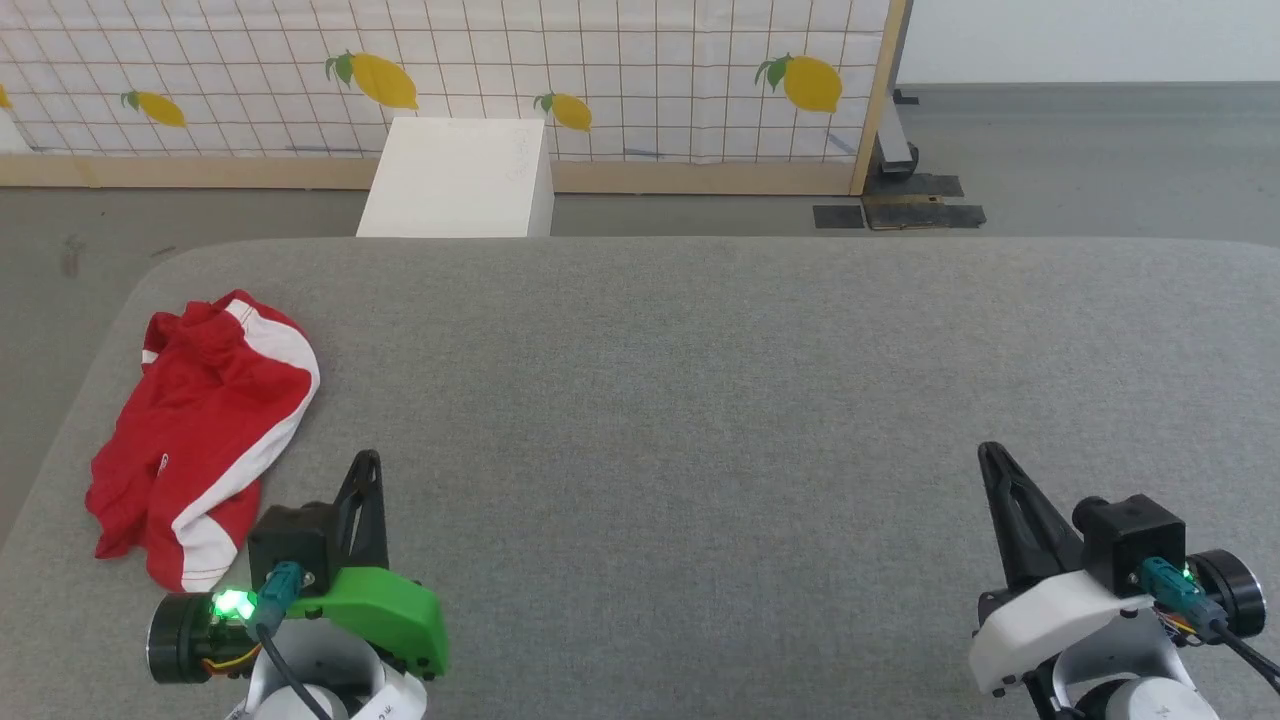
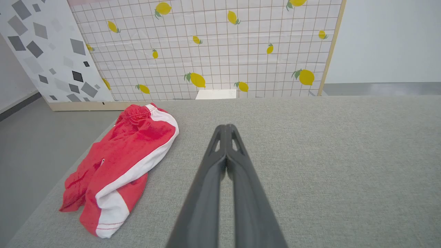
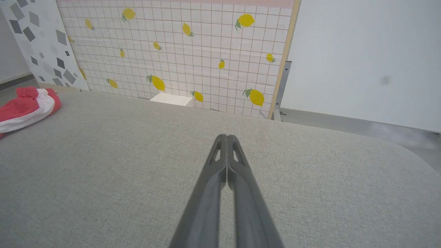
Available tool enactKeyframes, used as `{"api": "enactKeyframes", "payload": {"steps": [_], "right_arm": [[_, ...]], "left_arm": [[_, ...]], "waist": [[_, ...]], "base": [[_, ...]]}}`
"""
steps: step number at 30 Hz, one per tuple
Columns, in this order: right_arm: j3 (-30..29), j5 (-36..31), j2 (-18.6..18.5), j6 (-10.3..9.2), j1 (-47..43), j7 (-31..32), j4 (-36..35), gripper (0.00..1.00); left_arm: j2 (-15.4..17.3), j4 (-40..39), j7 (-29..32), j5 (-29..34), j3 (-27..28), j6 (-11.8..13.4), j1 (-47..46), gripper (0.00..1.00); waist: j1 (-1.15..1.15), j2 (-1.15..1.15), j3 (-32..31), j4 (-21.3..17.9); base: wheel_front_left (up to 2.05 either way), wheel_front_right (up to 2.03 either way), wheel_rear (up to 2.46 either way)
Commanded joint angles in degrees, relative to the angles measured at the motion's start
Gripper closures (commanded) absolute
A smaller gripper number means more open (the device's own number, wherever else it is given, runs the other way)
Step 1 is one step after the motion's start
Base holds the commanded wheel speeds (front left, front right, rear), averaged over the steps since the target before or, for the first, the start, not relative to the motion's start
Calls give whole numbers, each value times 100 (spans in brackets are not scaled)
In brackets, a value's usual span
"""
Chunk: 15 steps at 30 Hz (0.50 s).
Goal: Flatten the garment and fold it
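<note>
Shorts (image 1: 205, 425) lie in a crumpled red heap at the left side of the grey table (image 1: 700, 380), close to its left edge. The gathered waistband (image 2: 136, 112) is at the far end and the white-trimmed hem (image 2: 108, 220) at the near end. A white stripe runs down the heap's right flank. No print is readable from here.

Left jaws: pressed together, holding nothing, just right of the hem and pointing far. The two dark fingers (image 2: 206, 193) meet at the tips.
Right jaws: also pressed together and empty, at the near right, well apart from the shorts.
Beyond the far edge stand a white box (image 1: 455, 180) and a lemon-print screen (image 1: 620, 80).

Judgement: nothing is flattened yet, and the step in hand is the first reach and pickup.

How to do it well:
- Spread the left jaws before coming down, since tips this narrow would only push the cloth.
- Take a firm edge such as the hem corner or waistband, not the loose middle folds.
- Draw the heap right, toward the table's middle, so the right arm can share the work.
- Pull away from the left edge, because soft cloth this near it could slide off.
- Once it is centred, take one corner in each arm and tension the cloth outward to spread it.
</note>
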<state>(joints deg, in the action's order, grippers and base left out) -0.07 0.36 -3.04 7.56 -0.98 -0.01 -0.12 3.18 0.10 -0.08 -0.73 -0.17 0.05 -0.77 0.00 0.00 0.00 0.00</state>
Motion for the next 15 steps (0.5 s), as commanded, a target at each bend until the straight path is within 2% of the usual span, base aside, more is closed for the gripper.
{"api": "enactKeyframes", "payload": {"steps": [1,3,4,15], "right_arm": [[7,-36,16,-8,98,1,12,100],[7,-36,16,-8,98,1,12,100],[1,0,0,0,0,0,0,0],[-3,-3,-4,1,5,-1,4,0]], "left_arm": [[-30,-10,8,73,17,-5,77,100],[-30,-10,8,73,17,-5,77,100],[0,0,0,0,2,0,0,0],[3,2,1,-31,-21,-3,3,0]], "waist": [[0,0,0,0],[0,0,0,0],[0,0,0,0],[0,0,-2,-1]], "base": [[0,0,0],[0,0,0],[0,0,0],[0,0,0]]}}
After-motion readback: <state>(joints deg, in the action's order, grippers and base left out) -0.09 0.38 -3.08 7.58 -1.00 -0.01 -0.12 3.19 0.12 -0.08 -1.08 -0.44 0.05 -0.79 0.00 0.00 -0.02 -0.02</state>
